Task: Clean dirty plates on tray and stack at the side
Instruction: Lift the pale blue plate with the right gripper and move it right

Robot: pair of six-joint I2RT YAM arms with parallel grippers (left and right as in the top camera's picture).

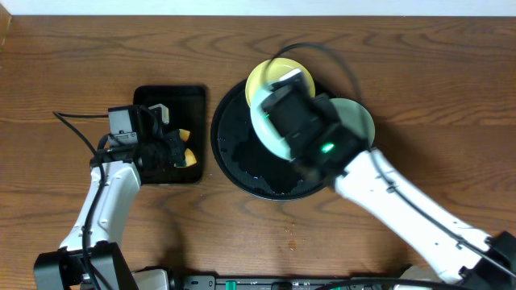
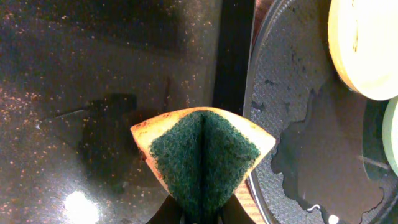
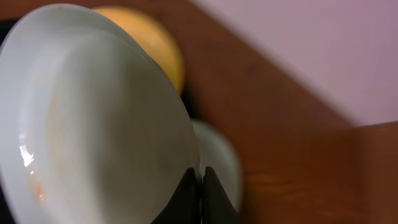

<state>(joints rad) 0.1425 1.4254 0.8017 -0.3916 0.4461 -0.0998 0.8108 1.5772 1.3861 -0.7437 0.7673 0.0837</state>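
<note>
Right tool [image 3: 200,183], shut on the rim of a mint plate [image 3: 93,124], holds it tipped steeply over the round tray [image 1: 234,161]. The yellow plate [image 1: 266,76] overlaps the tray's far edge, and the second mint plate [image 1: 363,121] overlaps its right edge. Only the right wrist view shows the held plate's faint orange smear. Left of the tray, the left tool [image 2: 202,214] is clamped on a folded sponge [image 2: 202,155].

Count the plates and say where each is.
3: yellow plate at the tray's far edge; one mint plate held by the right gripper; second mint plate at the tray's right rim, partly hidden.

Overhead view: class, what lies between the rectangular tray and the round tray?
Only a narrow strip of bare wooden table separates rectangular tray and round tray, shown overhead.
</note>
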